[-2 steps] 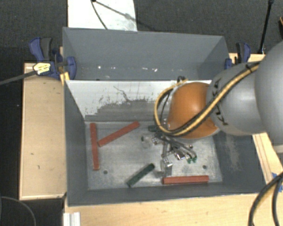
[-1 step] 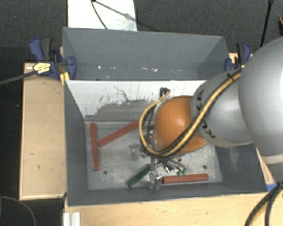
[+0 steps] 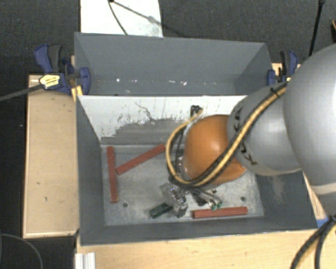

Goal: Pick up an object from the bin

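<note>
Down low at the 6 o'clock side of the bin (image 3: 157, 235), close to the floor: the pincer (image 3: 177, 199). Spread or pressed together, impossible to tell from here, with its tip crowded under the orange cover (image 3: 204, 150) and looped cables (image 3: 171, 150) at 1 o'clock. Nothing seen pinched.

Just beside it at 8 o'clock, a dark stubby piece (image 3: 159, 210) lying flat on the floor, most likely the thing to pick. At 4 o'clock, near but apart, a red stick (image 3: 219, 212) lying along the front wall. Well off at 9 to 10 o'clock, an upright red stick (image 3: 111, 174) and a slanted red stick (image 3: 140, 159), meeting at one end.

Risks, judged from this:
- Closing beside the dark piece and not round it, so nudging it toward the front wall.
- Pinching it by one end, so letting it swing or drop on the lift.
- Scraping the floor or front wall, being so low and so close.
- Dragging the near red stick along if moved toward 4 o'clock.
</note>
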Controlling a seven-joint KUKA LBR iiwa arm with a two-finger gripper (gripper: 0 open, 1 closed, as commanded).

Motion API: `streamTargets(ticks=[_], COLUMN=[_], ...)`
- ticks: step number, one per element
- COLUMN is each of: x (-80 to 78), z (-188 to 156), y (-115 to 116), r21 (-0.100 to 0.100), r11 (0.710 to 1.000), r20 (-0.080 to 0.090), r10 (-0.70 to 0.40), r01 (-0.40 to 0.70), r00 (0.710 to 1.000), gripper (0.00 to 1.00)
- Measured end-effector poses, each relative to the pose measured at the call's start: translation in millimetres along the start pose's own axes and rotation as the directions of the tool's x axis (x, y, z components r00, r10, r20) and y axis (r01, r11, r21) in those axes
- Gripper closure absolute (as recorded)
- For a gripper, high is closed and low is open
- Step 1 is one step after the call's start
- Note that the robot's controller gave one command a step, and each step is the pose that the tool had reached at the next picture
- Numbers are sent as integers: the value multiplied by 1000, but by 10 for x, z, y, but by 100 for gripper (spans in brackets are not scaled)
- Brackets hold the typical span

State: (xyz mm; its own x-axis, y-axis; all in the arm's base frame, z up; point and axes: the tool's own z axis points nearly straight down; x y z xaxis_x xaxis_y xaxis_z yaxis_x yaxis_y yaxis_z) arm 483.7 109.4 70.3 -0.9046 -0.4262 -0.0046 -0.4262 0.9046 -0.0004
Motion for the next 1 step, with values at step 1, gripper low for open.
streamTargets(ticks=[1], x=[-183], z=[-1402], y=[50], r21=[1], r11=[999], r20=[7], r10=[38], r01=[-38], r00=[999], gripper=[100])
